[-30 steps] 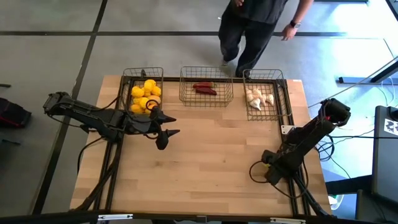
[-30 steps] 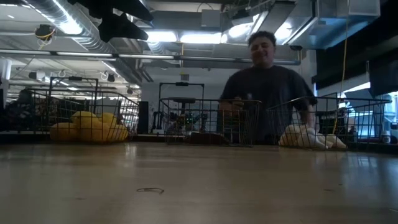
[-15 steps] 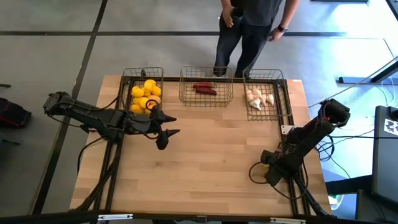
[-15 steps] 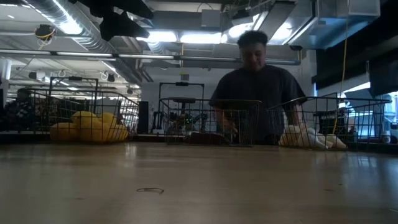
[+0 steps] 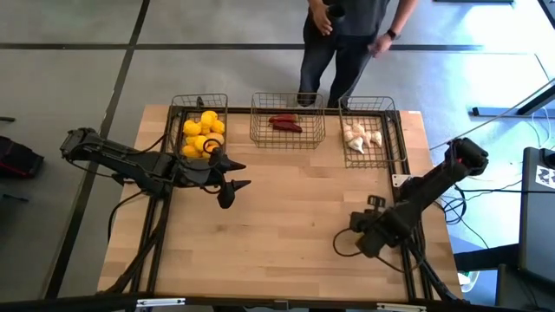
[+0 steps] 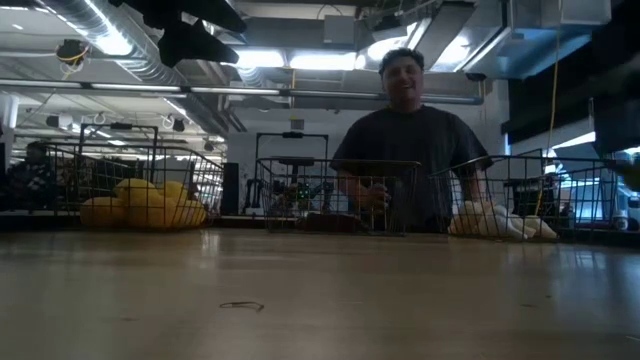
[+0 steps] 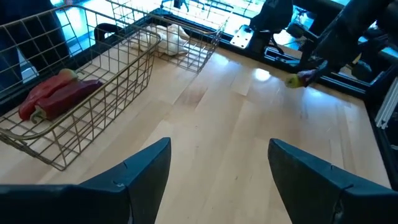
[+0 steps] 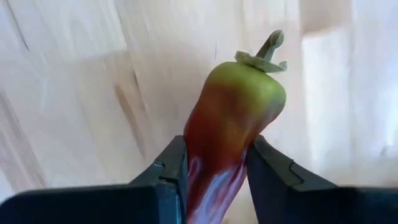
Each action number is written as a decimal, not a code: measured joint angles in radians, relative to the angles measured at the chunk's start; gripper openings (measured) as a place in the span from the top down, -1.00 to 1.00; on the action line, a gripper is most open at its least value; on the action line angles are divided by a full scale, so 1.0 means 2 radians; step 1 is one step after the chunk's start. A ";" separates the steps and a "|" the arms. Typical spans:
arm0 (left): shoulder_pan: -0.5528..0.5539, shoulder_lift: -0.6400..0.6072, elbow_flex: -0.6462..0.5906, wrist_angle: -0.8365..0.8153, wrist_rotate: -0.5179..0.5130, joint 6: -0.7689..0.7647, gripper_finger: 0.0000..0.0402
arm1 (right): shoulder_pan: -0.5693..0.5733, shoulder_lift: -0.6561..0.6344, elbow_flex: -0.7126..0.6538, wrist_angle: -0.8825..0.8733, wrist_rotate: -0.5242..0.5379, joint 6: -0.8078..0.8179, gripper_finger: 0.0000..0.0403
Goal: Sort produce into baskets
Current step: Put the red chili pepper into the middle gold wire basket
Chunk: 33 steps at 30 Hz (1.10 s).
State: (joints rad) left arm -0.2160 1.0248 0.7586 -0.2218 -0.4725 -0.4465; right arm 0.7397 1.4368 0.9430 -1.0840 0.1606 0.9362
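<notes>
Left arm: reaches across the table's left side. Left gripper hangs near the lemon basket, jaws spread and empty, unmoved over the last second.

Left basket: holds the lemons, a heap of yellow fruit.

Middle basket: holds chili peppers, dark red, lying flat. This is judged the destination for the item now in transit.

Right basket: holds garlic bulbs, whitish.

Right arm: a second ago it was folded low by the table's right edge; it has now risen a little and shifted slightly inward. Right gripper is clamped on a chili pepper, red shading to green at the stem end, stalk pointing away from the wrist, bare wood beyond it.

Person: stands beyond the far edge, behind the middle basket.

Status: three sorts already separated. The pepper is judged freshly picked and beginning its carry; release over the middle basket remains.
</notes>
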 joint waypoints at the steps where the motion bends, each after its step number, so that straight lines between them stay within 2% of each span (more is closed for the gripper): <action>1: 0.000 0.000 0.000 0.000 0.000 0.000 -0.32 | -0.009 0.000 0.007 -0.003 0.006 -0.019 0.46; 11: -0.004 0.000 0.000 0.001 0.000 0.004 -0.32 | -0.125 -0.001 0.100 -0.023 0.088 -0.221 0.46; 15: -0.006 0.000 0.000 0.001 0.000 0.004 -0.32 | -0.186 -0.001 0.143 -0.007 0.129 -0.305 0.46; 18: -0.006 0.000 0.000 0.001 0.000 0.005 -0.32 | -0.232 -0.004 0.169 0.033 0.141 -0.374 0.46; 25: -0.008 0.000 0.000 0.005 -0.002 0.005 -0.32 | -0.346 -0.005 0.200 0.159 0.099 -0.495 0.46; 30: -0.010 0.002 0.000 0.010 -0.002 0.006 -0.32 | -0.424 0.000 0.200 0.213 0.037 -0.508 0.46; 33: -0.013 0.004 0.000 0.018 -0.004 0.007 -0.32 | -0.459 0.007 0.195 0.232 0.025 -0.511 0.46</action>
State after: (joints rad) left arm -0.2417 1.0331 0.7591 -0.1866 -0.4797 -0.4315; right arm -0.1790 1.4506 1.3333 -0.6194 0.2102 -0.0852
